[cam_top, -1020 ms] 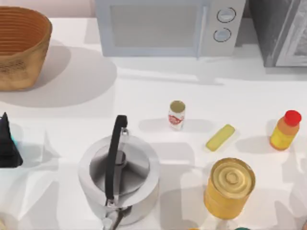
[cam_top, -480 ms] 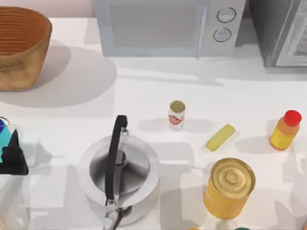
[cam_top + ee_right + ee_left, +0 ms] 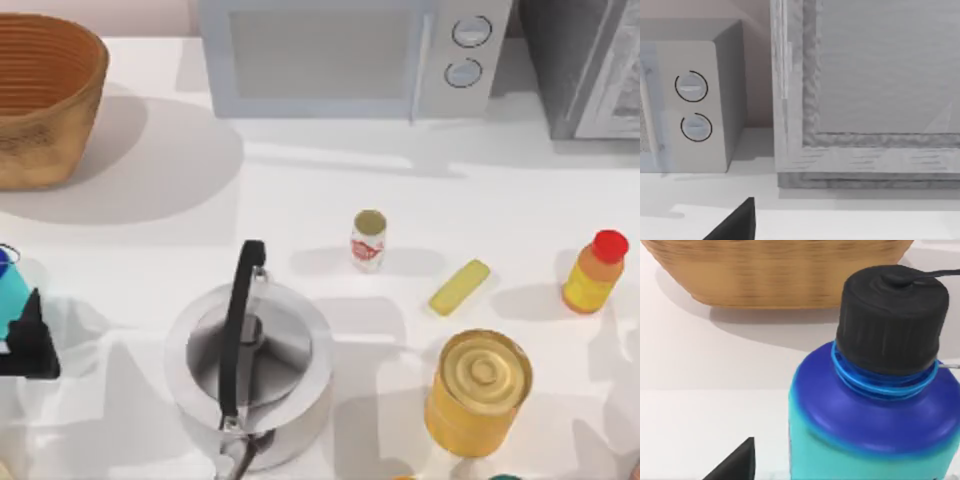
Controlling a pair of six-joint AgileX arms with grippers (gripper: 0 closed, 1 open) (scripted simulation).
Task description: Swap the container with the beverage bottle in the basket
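Container (image 3: 875, 405), teal with blue shoulder and black cap, at the worktop's (image 3: 300, 210) left edge, beside open left gripper (image 3: 28, 340) fingers, outside the wicker basket (image 3: 45, 95). Next: grasp it, then fetch beverage bottle (image 3: 368, 240) mid-worktop. Right arm parked.

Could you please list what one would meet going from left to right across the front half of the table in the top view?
Container at the left end effector → kettle → beverage bottle → yellow block → big yellow can → orange bottle with red cap.
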